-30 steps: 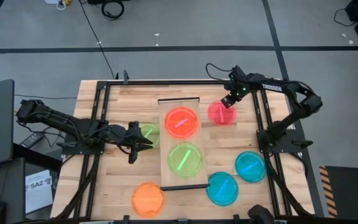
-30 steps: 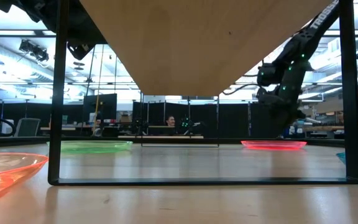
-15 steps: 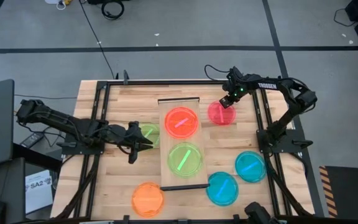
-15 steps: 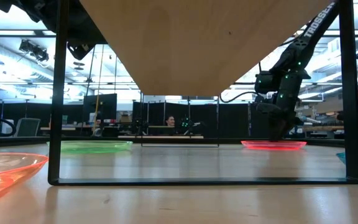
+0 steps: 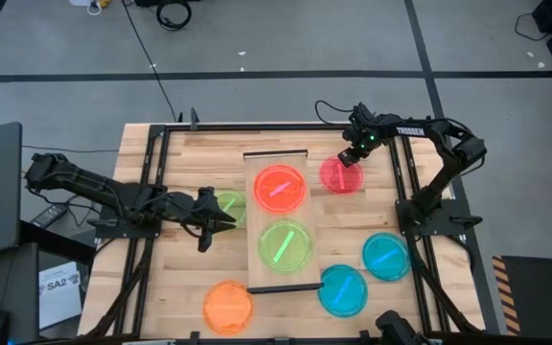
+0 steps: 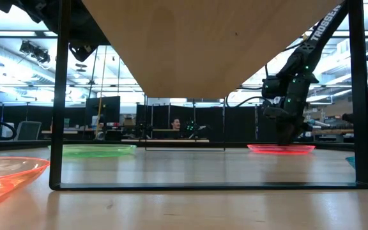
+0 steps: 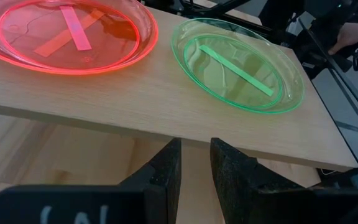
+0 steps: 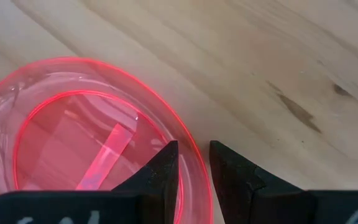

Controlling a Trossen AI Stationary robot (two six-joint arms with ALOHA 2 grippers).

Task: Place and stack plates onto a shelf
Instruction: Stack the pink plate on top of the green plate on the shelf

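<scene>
Beside the shelf (image 5: 277, 218), the right gripper (image 8: 189, 163) has been lowered astride the pink plate's (image 5: 339, 176) rim, fingers narrowly parted, ready for gripping.

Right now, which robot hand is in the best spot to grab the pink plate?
The right hand. It sits at the pink plate, fingers either side of the rim. The left hand waits across the shelf, beside a green plate.

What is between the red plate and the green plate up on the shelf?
Nothing. Only bare wood of the shelf lies between the red plate and the green plate; they sit apart, not touching. The left wrist view shows it best.
</scene>
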